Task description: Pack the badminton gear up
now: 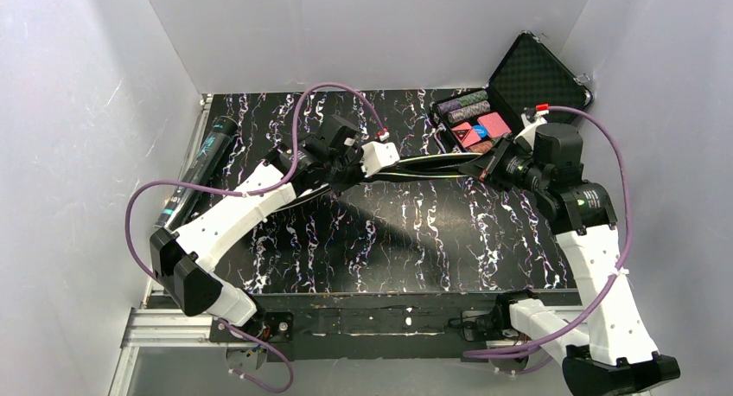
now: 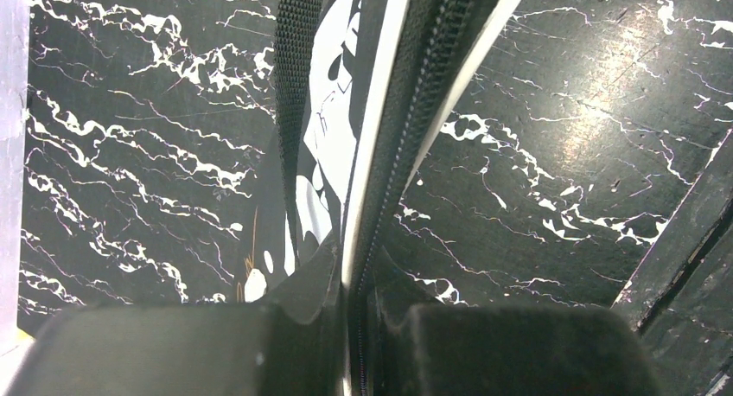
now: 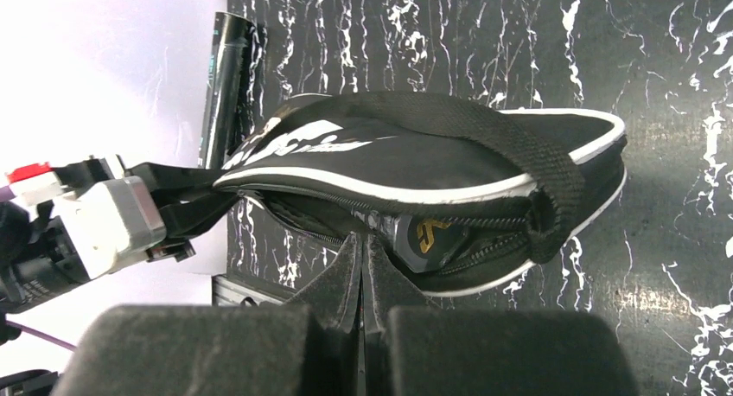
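Two arms meet over the middle of the black, white-veined marble-pattern table (image 1: 389,240), with a long black racket-shaped bag (image 1: 432,164) (image 2: 328,154) (image 3: 415,154), edged in white piping and printed with white lettering, stretched between them. The bag stands on its long edge, zip side towards the wrist cameras, and in the top view it throws a shadow on the table beneath it.

The left gripper (image 1: 402,164) (image 2: 350,327) is clamped on the bag's narrow end. In the left wrist view the white piping and the black zip (image 2: 432,76) run straight down between its two dark fingers, which are pressed onto the fabric. A woven black carrying strap (image 2: 298,50) (image 3: 519,145) runs along the bag's side.

The right gripper (image 1: 480,167) (image 3: 363,266) is at the wider end, its fingers closed tip to tip against the zip line, just beside the black end cap of a racket handle with a gold logo (image 3: 428,236). Whether anything is pinched between those tips cannot be told. Left of the end cap the two sides of the zip stand a little apart.

A long black tube with teal print (image 1: 200,158) (image 3: 226,76) lies along the table's left edge, close to the white wall and well apart from the bag. At the far right corner sits an open black hard case (image 1: 536,76) with a foam-lined lid, rows of coloured poker chips (image 1: 471,111) inside, just behind the right wrist.
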### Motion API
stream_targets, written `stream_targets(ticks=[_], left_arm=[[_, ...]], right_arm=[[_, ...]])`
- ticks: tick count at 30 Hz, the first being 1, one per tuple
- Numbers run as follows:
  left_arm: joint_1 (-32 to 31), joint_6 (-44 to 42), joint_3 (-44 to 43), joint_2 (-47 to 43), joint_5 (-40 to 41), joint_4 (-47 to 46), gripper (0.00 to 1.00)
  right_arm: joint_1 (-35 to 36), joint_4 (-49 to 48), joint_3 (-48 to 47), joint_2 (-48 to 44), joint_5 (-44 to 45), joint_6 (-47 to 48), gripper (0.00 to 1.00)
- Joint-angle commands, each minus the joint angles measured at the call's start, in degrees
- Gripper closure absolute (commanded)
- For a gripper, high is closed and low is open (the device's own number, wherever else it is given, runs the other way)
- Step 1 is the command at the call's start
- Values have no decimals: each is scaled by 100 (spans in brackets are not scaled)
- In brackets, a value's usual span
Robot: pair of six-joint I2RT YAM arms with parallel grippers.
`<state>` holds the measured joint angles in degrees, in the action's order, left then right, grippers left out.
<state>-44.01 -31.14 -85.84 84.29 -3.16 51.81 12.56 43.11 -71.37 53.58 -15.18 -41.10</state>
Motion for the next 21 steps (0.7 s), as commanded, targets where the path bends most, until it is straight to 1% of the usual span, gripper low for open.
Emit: stream_targets(ticks=[1, 7, 9, 12, 14, 15, 18, 21], left_arm=[[-46, -28, -118, -451, -203, -418, 100], [-62, -68, -26, -527, -273, -391, 100], [-77, -68, -7, -511, -282, -391, 100], [-123, -74, -49, -421, -227, -415, 100], [-150, -53, -136, -348, -162, -432, 100], [-161, -31, -193, -313, -147, -443, 100], [-185, 16, -293, -249, -110, -470, 100], [-213, 50, -305, -233, -27, -496, 100]], right_arm=[[10, -168, -122, -44, 227, 87, 99], [11, -73, -268, -49, 895, 347, 99], [15, -42, -471, -52, 675, 431, 99], [49, -598, -419, -172, -536, 28, 71], [195, -977, -244, -163, -1115, -413, 59], [384, -1125, -132, -158, -1187, -531, 55], [952, -1657, 397, -173, -1042, -828, 49], [1238, -2249, 904, -209, -911, -1182, 48]])
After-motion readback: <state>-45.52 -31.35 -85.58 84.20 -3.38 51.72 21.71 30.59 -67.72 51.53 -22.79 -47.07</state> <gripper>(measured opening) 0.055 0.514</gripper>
